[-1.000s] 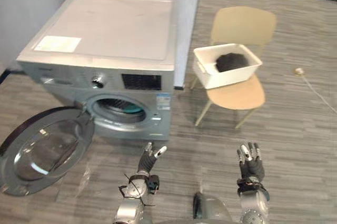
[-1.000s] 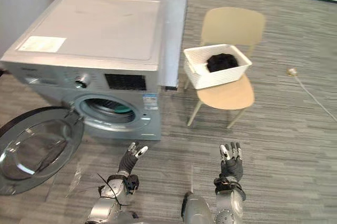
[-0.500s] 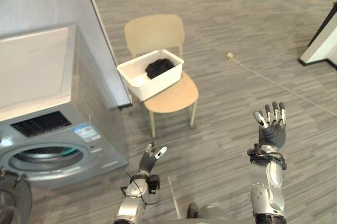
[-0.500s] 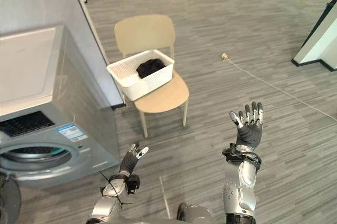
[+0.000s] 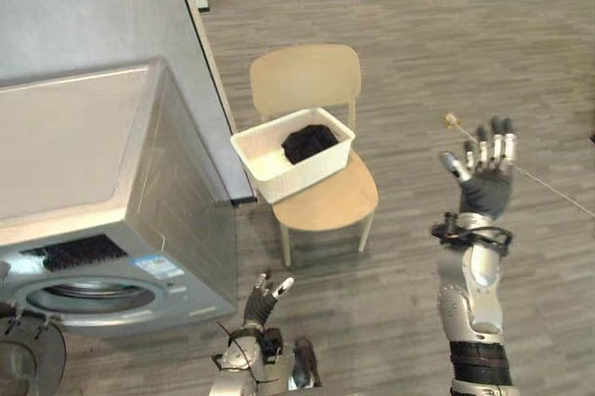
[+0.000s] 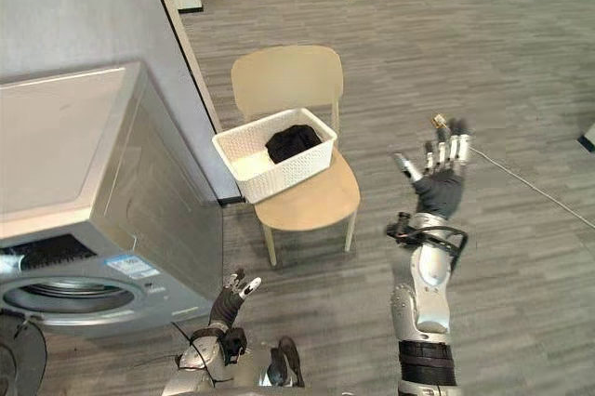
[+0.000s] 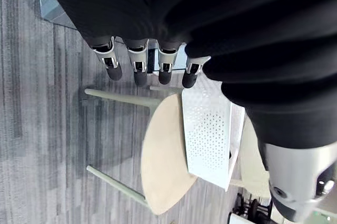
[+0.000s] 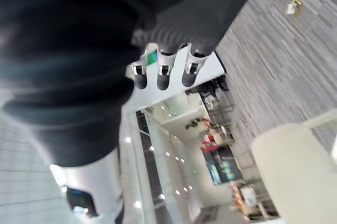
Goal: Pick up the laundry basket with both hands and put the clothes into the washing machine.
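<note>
Seeing laundry basket (image 5: 293, 164) sitting at chair (image 5: 330, 205) seat's back-left edge, well apart from left robot hand (image 5: 264, 296) and raised right robot hand (image 5: 485, 191); holding both fingers-spread, gripping nothing.

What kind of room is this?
Probably a big office or lab, not a home: a washing machine beside a partition wall, a laundry basket on a chair, wide grey floor.

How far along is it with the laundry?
Barely started. Done: the washing machine door stands open. In hand: nothing; left hand and right hand are open, apart from the laundry basket. Left: lift it off the chair and load the dark clothes.
</note>
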Available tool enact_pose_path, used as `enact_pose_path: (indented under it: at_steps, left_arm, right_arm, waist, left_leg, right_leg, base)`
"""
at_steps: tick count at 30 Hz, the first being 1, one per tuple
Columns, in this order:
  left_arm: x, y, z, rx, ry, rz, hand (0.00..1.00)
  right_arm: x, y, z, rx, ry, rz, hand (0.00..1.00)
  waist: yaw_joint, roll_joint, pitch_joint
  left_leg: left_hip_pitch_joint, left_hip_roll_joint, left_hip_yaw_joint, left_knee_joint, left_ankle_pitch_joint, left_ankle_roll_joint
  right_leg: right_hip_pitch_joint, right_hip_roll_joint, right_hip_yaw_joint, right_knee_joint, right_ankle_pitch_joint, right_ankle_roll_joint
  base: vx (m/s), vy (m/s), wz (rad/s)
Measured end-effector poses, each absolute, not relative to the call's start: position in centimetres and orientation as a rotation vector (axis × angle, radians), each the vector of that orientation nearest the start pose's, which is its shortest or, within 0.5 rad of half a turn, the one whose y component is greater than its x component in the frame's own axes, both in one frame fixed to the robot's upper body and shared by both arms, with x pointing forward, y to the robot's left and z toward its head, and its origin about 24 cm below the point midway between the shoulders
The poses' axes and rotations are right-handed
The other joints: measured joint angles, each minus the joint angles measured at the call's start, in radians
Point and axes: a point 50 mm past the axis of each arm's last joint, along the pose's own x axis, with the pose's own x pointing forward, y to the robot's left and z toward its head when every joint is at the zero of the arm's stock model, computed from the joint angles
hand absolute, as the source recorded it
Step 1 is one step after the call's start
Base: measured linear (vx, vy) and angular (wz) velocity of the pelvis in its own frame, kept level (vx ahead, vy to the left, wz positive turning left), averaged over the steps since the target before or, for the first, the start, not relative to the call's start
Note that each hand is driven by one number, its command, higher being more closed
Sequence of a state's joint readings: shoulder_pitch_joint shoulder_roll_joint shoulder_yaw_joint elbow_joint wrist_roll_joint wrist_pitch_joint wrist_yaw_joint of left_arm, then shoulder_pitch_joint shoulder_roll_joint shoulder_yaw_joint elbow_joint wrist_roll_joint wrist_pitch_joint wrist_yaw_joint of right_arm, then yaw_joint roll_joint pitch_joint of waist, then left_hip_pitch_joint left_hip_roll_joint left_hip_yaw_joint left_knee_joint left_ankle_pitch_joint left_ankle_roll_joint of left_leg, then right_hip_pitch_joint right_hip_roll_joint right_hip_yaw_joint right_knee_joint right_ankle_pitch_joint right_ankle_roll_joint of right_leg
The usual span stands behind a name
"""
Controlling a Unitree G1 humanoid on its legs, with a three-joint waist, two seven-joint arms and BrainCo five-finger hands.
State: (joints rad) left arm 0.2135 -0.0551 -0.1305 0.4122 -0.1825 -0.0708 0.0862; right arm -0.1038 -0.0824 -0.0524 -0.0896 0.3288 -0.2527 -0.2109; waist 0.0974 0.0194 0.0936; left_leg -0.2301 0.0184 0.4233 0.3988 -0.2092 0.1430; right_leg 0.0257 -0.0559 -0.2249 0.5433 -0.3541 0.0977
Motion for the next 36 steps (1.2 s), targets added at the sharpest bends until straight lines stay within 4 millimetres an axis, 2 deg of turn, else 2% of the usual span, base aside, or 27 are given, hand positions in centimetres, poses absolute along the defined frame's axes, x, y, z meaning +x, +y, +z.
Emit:
enact_pose_path:
  at_steps: [1, 2, 3, 4, 5, 6, 7, 9, 10, 11, 12, 13, 14, 15, 16, 17, 18, 19, 21, 23, 25, 28, 29, 30, 32, 35, 36]
  left_arm:
    - [16.7, 12.2, -8.6, -0.207, 0.561, 0.077, 0.0]
    - [16.5, 12.3, -8.8, -0.205, 0.575, 0.081, 0.0]
    - [16.4, 12.7, -8.9, -0.189, 0.584, 0.081, 0.0]
    - [16.5, 12.8, -8.8, -0.182, 0.58, 0.077, 0.0]
    - [16.7, 13.1, -8.5, -0.165, 0.565, 0.073, 0.0]
    - [16.9, 13.3, -8.2, -0.137, 0.547, 0.065, 0.0]
    - [17.0, 13.4, -8.1, -0.129, 0.541, 0.064, 0.0]
    - [17.6, 13.3, -7.7, -0.132, 0.519, 0.058, 0.0]
    - [17.6, 13.2, -7.7, -0.134, 0.518, 0.057, 0.0]
    - [17.6, 13.2, -7.7, -0.136, 0.516, 0.056, 0.0]
    - [17.6, 13.2, -7.7, -0.135, 0.517, 0.056, 0.0]
    - [17.7, 13.2, -7.8, -0.132, 0.521, 0.057, 0.0]
    - [17.7, 13.2, -8.0, -0.13, 0.531, 0.054, 0.0]
    - [17.7, 13.1, -8.1, -0.129, 0.537, 0.054, 0.0]
    - [17.5, 13.5, -8.5, -0.115, 0.556, 0.058, 0.0]
    - [17.4, 13.6, -8.6, -0.112, 0.56, 0.06, 0.0]
    - [17.1, 13.8, -8.9, -0.111, 0.573, 0.071, 0.0]
    - [16.7, 13.5, -9.1, -0.129, 0.586, 0.074, 0.0]
    - [15.7, 13.1, -9.5, -0.154, 0.613, 0.087, 0.0]
    - [15.4, 12.8, -9.6, -0.168, 0.623, 0.071, 0.0]
    - [15.1, 12.7, -9.7, -0.175, 0.63, 0.052, 0.0]
    - [14.9, 12.6, -9.8, -0.176, 0.637, 0.023, 0.0]
    - [15.0, 12.9, -9.8, -0.165, 0.634, 0.019, 0.0]
    - [15.1, 13.1, -9.7, -0.153, 0.63, 0.011, 0.0]
    - [15.5, 13.5, -9.4, -0.135, 0.612, 0.001, 0.0]
    - [16.7, 14.0, -8.4, -0.109, 0.556, -0.023, 0.0]
    - [17.0, 13.9, -8.0, -0.104, 0.538, -0.035, 0.0]
  right_arm:
    - [26.5, -17.8, 10.6, 0.279, -0.395, -0.208, 0.0]
    - [26.8, -16.7, 9.8, 0.256, -0.346, -0.162, 0.0]
    - [26.9, -15.9, 9.2, 0.224, -0.308, -0.138, 0.0]
    - [27.0, -15.7, 9.0, 0.201, -0.298, -0.128, 0.0]
    - [27.0, -15.6, 8.9, 0.161, -0.293, -0.118, 0.0]
    - [27.0, -15.5, 9.0, 0.127, -0.298, -0.118, 0.0]
    - [27.0, -15.5, 9.0, 0.117, -0.3, -0.118, 0.0]
    - [27.1, -15.6, 9.1, 0.042, -0.297, -0.116, 0.0]
    - [27.1, -15.7, 9.1, 0.017, -0.294, -0.116, 0.0]
    - [27.1, -16.0, 9.0, -0.043, -0.283, -0.119, 0.0]
    - [27.1, -16.2, 8.9, -0.084, -0.277, -0.123, 0.0]
    - [27.1, -16.7, 8.9, -0.147, -0.269, -0.141, 0.0]
    - [27.0, -17.4, 8.6, -0.203, -0.247, -0.163, 0.0]
    - [26.9, -17.8, 8.5, -0.229, -0.237, -0.179, 0.0]
    - [26.3, -18.7, 7.6, -0.297, -0.193, -0.216, 0.0]
    - [26.1, -18.8, 7.4, -0.305, -0.184, -0.219, 0.0]
    - [25.8, -19.4, 7.1, -0.336, -0.161, -0.23, 0.0]
    - [25.6, -20.0, 6.9, -0.369, -0.142, -0.241, 0.0]
    - [25.0, -21.5, 6.6, -0.412, -0.119, -0.266, 0.0]
    - [24.7, -22.8, 6.8, -0.435, -0.111, -0.299, 0.0]
    - [24.5, -23.8, 6.9, -0.472, -0.104, -0.334, 0.0]
    - [24.1, -26.0, 6.9, -0.525, -0.072, -0.4, 0.0]
    - [24.4, -26.9, 6.8, -0.557, -0.052, -0.418, 0.0]
    - [25.1, -27.5, 6.8, -0.582, -0.027, -0.422, 0.0]
    - [26.7, -28.2, 6.9, -0.595, -0.001, -0.423, 0.0]
    - [29.8, -28.0, 8.1, -0.609, -0.001, -0.394, 0.0]
    - [30.4, -28.0, 8.2, -0.614, 0.01, -0.39, 0.0]
  waist:
    - [-0.001, -0.011, -0.001]
    - [-0.002, -0.025, -0.002]
    - [-0.003, -0.03, -0.004]
    - [-0.005, -0.029, -0.004]
    - [-0.013, -0.025, -0.006]
    - [-0.028, -0.025, -0.007]
    - [-0.028, -0.028, -0.009]
    - [-0.03, -0.036, -0.014]
    - [-0.031, -0.035, -0.014]
    - [-0.03, -0.032, -0.014]
    - [-0.03, -0.031, -0.014]
    - [-0.031, -0.032, -0.014]
    - [-0.034, -0.032, -0.015]
    - [-0.036, -0.034, -0.016]
    - [-0.053, -0.061, -0.025]
    - [-0.055, -0.071, -0.03]
    - [-0.058, -0.083, -0.041]
    - [-0.054, -0.052, -0.049]
    - [-0.052, -0.022, -0.065]
    - [-0.056, -0.011, -0.066]
    - [-0.055, -0.004, -0.056]
    - [-0.056, -0.012, -0.033]
    - [-0.055, -0.005, -0.018]
    - [-0.056, -0.011, 0.007]
    - [-0.052, -0.009, 0.048]
    - [-0.047, -0.001, 0.145]
    - [-0.04, -0.001, 0.156]
  left_leg:
    - [0.021, -0.007, 0.014, -0.007, -0.005, 0.007]
    - [0.065, -0.027, 0.019, -0.012, -0.016, 0.014]
    - [0.116, -0.046, 0.002, -0.027, -0.018, 0.019]
    - [0.145, -0.054, -0.013, -0.042, -0.018, 0.019]
    - [0.19, -0.062, -0.049, -0.072, -0.018, 0.019]
    - [0.219, -0.063, -0.094, -0.098, -0.018, 0.019]
    - [0.229, -0.065, -0.113, -0.106, -0.018, 0.018]
    - [0.24, -0.071, -0.187, -0.118, -0.016, 0.012]
    - [0.24, -0.071, -0.208, -0.118, -0.017, 0.005]
    - [0.24, -0.071, -0.248, -0.119, -0.02, -0.01]
    - [0.24, -0.071, -0.272, -0.117, -0.024, -0.018]
    - [0.24, -0.071, -0.316, -0.111, -0.034, -0.035]
    - [0.239, -0.07, -0.373, -0.096, -0.043, -0.052]
    - [0.236, -0.071, -0.402, -0.083, -0.052, -0.067]
    - [0.221, -0.08, -0.487, -0.041, -0.084, -0.118]
    - [0.216, -0.085, -0.5, -0.031, -0.095, -0.127]
    - [0.199, -0.078, -0.545, 0.014, -0.142, -0.141]
    - [0.181, -0.041, -0.588, 0.05, -0.161, -0.169]
    - [0.153, 0.022, -0.671, 0.062, -0.172, -0.201]
    - [0.132, 0.065, -0.697, 0.056, -0.155, -0.228]
    - [0.111, 0.102, -0.688, 0.057, -0.134, -0.252]
    - [0.062, 0.153, -0.557, 0.07, -0.081, -0.249]
    - [0.043, 0.157, -0.499, 0.069, -0.052, -0.244]
    - [0.025, 0.154, -0.465, 0.054, -0.027, -0.237]
    - [0.002, 0.147, -0.444, 0.015, 0.0, -0.242]
    - [-0.096, 0.134, -0.434, 0.03, 0.029, -0.244]
    - [-0.121, 0.133, -0.429, 0.034, 0.033, -0.244]
  right_leg:
    - [-0.05, -0.027, 0.013, 0.129, 0.009, 0.055]
    - [-0.126, -0.084, 0.026, 0.373, 0.055, 0.15]
    - [-0.169, -0.129, 0.028, 0.533, 0.089, 0.158]
    - [-0.179, -0.147, 0.026, 0.591, 0.098, 0.143]
    - [-0.198, -0.163, 0.014, 0.643, 0.11, 0.112]
    - [-0.214, -0.17, 0.0, 0.634, 0.108, 0.091]
    - [-0.228, -0.17, 0.002, 0.614, 0.102, 0.08]
    - [-0.28, -0.168, 0.037, 0.426, 0.065, 0.014]
    - [-0.291, -0.16, 0.057, 0.362, 0.058, 0.002]
    - [-0.31, -0.137, 0.124, 0.202, 0.057, -0.001]
    - [-0.314, -0.123, 0.167, 0.122, 0.06, 0.003]
    - [-0.324, -0.094, 0.27, -0.009, 0.079, 0.012]
    - [-0.324, -0.068, 0.383, -0.125, 0.128, 0.036]
    - [-0.312, -0.062, 0.427, -0.173, 0.155, 0.053]
    - [-0.289, -0.068, 0.482, -0.229, 0.256, 0.069]
    - [-0.289, -0.071, 0.48, -0.226, 0.272, 0.061]
    - [-0.295, -0.069, 0.452, -0.185, 0.286, 0.079]
    - [-0.283, -0.048, 0.397, -0.169, 0.266, 0.05]
    - [-0.268, -0.012, 0.285, -0.164, 0.241, 0.01]
    - [-0.253, 0.001, 0.203, -0.165, 0.227, -0.019]
    - [-0.226, 0.009, 0.13, -0.173, 0.216, -0.04]
    - [-0.182, 0.005, 0.037, -0.226, 0.223, -0.064]
    - [-0.181, -0.005, 0.021, -0.234, 0.228, -0.067]
    - [-0.195, -0.018, 0.008, -0.238, 0.239, -0.067]
    - [-0.242, -0.028, 0.007, -0.24, 0.261, -0.068]
    - [-0.348, -0.038, 0.019, -0.21, 0.296, -0.074]
    - [-0.378, -0.042, 0.022, -0.201, 0.299, -0.074]
  base:
    - [0.39, 0.095, -0.05]
    - [0.4, 0.075, 0.07]
    - [0.39, 0.073, 0.17]
    - [0.38, 0.069, 0.44]
    - [0.34, 0.029, 0.77]
    - [0.32, 0.01, 0.88]
    - [0.29, -0.031, 0.96]
    - [0.29, -0.074, 0.87]
    - [0.23, -0.087, 0.89]
    - [0.22, -0.109, 0.75]
    - [0.22, -0.145, 1.04]
    - [0.27, -0.217, 1.2]
    - [0.22, -0.222, 1.32]
    - [0.25, -0.365, 1.98]
    - [0.17, -0.275, 1.62]
    - [0.23, -0.498, 1.94]
    - [0.14, -0.351, 1.13]
    - [0.2, -0.486, 1.33]
    - [0.14, -0.346, 1.1]
    - [0.09, -0.335, 1.13]
    - [0.04, -0.27, 1.07]
    - [-0.02, -0.162, 0.91]
    - [-0.09, -0.061, 0.59]
    - [-0.13, -0.038, 0.47]
    - [-0.18, -0.002, 0.15]
    - [-0.19, 0.011, -0.06]
    - [-0.25, 0.036, -0.1]
